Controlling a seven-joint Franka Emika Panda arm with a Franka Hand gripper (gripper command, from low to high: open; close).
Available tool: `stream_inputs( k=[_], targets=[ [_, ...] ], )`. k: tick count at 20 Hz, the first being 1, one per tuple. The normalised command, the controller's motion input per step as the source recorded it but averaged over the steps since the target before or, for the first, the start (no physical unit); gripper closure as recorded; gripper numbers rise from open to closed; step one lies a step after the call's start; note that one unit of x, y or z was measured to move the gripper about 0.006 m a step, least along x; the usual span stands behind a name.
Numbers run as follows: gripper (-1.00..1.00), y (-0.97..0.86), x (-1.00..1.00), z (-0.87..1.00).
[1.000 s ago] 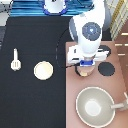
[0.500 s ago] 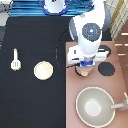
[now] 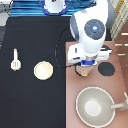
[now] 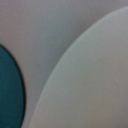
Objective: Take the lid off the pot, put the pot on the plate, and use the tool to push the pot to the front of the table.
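My gripper [image 3: 86, 66] hangs low over the stove, right on top of the small pinkish-tan pot [image 3: 83, 73]. Only a sliver of the pot shows beneath the hand. The lid is hidden under the hand, so I cannot tell whether it sits on the pot. The cream-yellow plate [image 3: 43, 70] lies bare on the black table [image 3: 35, 102], to the exterior view's left of the pot. The cream-white tool [image 3: 16, 60] rests farther left, head toward the bottom. The wrist view shows a pale curved surface [image 4: 90, 85] seen from very close and a dark teal round shape at the left.
A large grey-beige sink basin with a tap sits in the brownish-pink stove [image 3: 120, 82] below the gripper. A black burner [image 3: 107, 69] lies just right of the pot. A cable runs from the arm over the table's right edge.
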Motion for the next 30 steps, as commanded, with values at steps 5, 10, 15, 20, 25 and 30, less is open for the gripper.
stream_inputs(
  k=[5,10,15,20,25,30],
  targets=[
    [1.0,-0.15,-0.99,0.82],
    [1.0,-0.1,-1.0,0.08],
    [1.0,-0.16,-1.0,-0.4],
    [1.0,-0.18,-1.0,-0.71],
    [1.0,-0.11,-1.0,-0.79],
    [1.0,-0.04,-1.0,-0.89]
  ],
)
